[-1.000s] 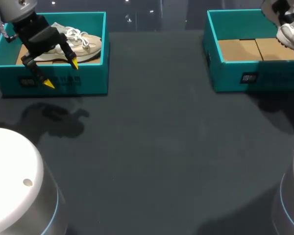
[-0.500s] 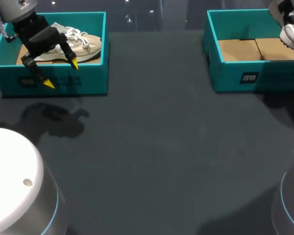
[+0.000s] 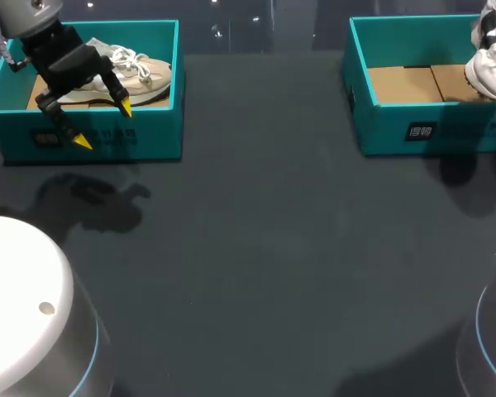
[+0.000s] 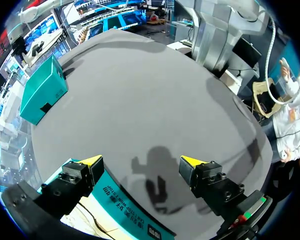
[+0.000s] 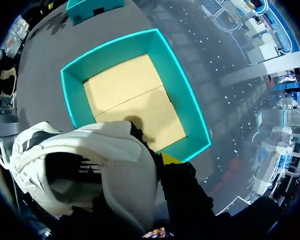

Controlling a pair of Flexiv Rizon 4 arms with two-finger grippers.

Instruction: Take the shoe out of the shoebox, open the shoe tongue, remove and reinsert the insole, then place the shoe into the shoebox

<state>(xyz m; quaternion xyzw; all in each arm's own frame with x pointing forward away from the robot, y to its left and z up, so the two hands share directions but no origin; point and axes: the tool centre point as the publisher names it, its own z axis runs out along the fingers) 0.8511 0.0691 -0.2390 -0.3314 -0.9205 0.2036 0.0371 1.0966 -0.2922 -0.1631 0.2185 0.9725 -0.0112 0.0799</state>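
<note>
A white shoe (image 3: 492, 54) hangs above the right end of the right teal shoebox (image 3: 360, 74), cut off by the edge of the head view. In the right wrist view my right gripper (image 5: 162, 162) is shut on the white shoe (image 5: 90, 160) at its collar. Only one yellow fingertip (image 5: 170, 159) shows; the shoe hides the other. Below it lies the box's cardboard floor (image 5: 132, 97). My left gripper (image 3: 99, 124) stands open over the front wall of the left teal shoebox (image 3: 149, 136), which holds a beige shoe (image 3: 136, 74). Nothing is between its fingers (image 4: 90, 161).
The dark table (image 3: 273, 265) stretches between the two boxes and toward the front edge. The left wrist view looks across the left box's front wall (image 4: 125, 205) to the right box (image 4: 42, 92) far off.
The white shoe has come lower over the right box, further into the head view. My left arm has kept still.
</note>
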